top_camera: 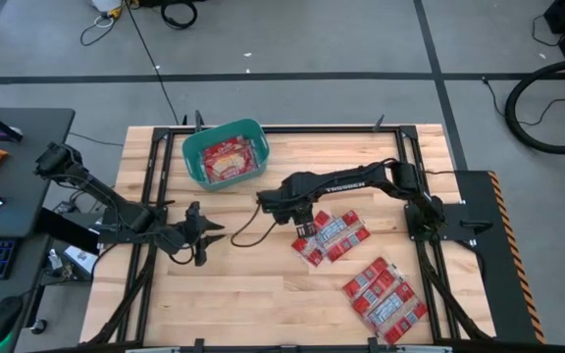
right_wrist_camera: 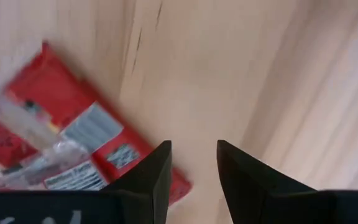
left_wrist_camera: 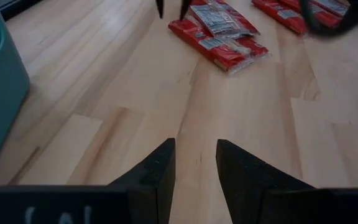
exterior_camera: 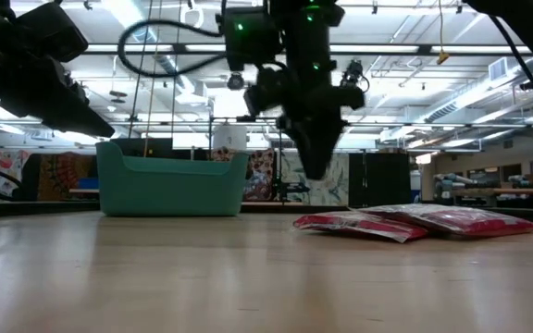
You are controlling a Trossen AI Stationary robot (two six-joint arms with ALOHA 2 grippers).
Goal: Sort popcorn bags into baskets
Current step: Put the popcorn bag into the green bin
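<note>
Lying flat, popcorn bags (top_camera: 330, 236) diagonal

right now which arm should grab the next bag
Right. The right gripper hangs open just above the nearest bags, empty. The left gripper waits open over bare table, well short of them and nearer the basket.

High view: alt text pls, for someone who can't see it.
Right gripper hovers open at the edge of a cluster of red popcorn bags; a second pile lies nearer the table corner. Teal basket holds bags; left gripper waits, open.
</note>
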